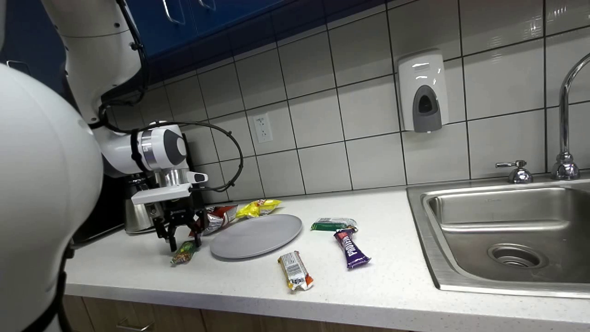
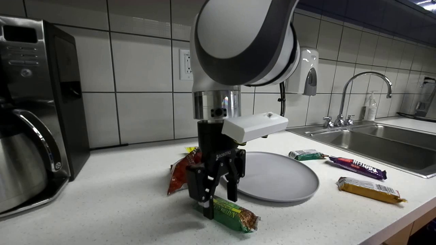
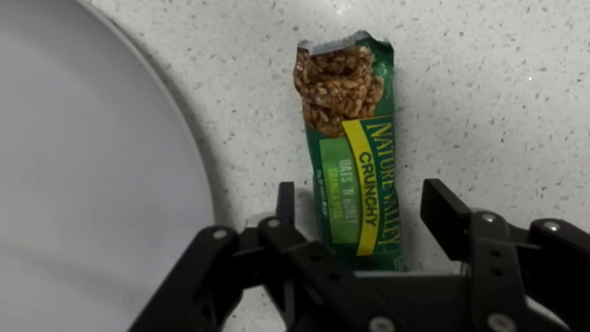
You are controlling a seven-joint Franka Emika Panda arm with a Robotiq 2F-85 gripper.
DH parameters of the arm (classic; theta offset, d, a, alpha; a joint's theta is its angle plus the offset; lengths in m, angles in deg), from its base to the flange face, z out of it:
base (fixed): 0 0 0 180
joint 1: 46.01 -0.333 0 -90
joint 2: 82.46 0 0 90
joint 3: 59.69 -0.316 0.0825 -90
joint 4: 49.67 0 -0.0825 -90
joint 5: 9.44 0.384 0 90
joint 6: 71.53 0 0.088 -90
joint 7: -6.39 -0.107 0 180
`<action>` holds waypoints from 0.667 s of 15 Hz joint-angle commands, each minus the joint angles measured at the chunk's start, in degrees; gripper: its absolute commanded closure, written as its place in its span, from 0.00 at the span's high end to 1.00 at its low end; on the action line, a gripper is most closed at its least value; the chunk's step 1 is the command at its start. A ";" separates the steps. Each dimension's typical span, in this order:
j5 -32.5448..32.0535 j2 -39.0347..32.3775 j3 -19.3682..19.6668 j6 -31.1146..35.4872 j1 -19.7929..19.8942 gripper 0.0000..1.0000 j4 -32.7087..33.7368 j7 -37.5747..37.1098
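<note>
A big rounded white section of the robot arm (image 1: 44, 184) bulges in from the left edge of the frame in an exterior view. Beyond it, left of centre, the black hand (image 3: 359, 200) points down at the bench (image 1: 392, 281). The hand is released: its jaws stand parted, one on each side of the green granola bar (image 3: 352, 157), and in the wrist view a strip of bench shows between the wrapper and either jaw. The bar lies flat near the middle of the wrist view, crimped end toward the top, lower end hidden under the hand. A round grey plate (image 3: 106, 138) fills the left of that view, close to the bar but not touching it.

In an exterior view a red and silver bag (image 1: 223, 217) and a yellow bag (image 1: 257, 209) lie along the plate's upper edge. Right of the plate in an exterior view, a green and white bar (image 2: 306, 154) and a purple bar (image 2: 356, 166) meet at their ends, with a yellow-orange bar (image 2: 371, 190) apart below them. A steel sink (image 1: 432, 240) with a chrome faucet (image 1: 564, 115) takes the right of an exterior view; a white dispenser (image 1: 423, 92) hangs on the tiled wall (image 1: 313, 115), upper right.
</note>
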 commanded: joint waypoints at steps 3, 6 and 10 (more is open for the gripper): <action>-0.37 -0.36 -0.25 0.10 0.09 0.27 1.00 1.11; -0.29 -0.31 -0.27 0.07 0.13 0.13 0.95 1.14; 0.21 0.34 -0.52 -0.04 0.17 0.13 0.98 1.08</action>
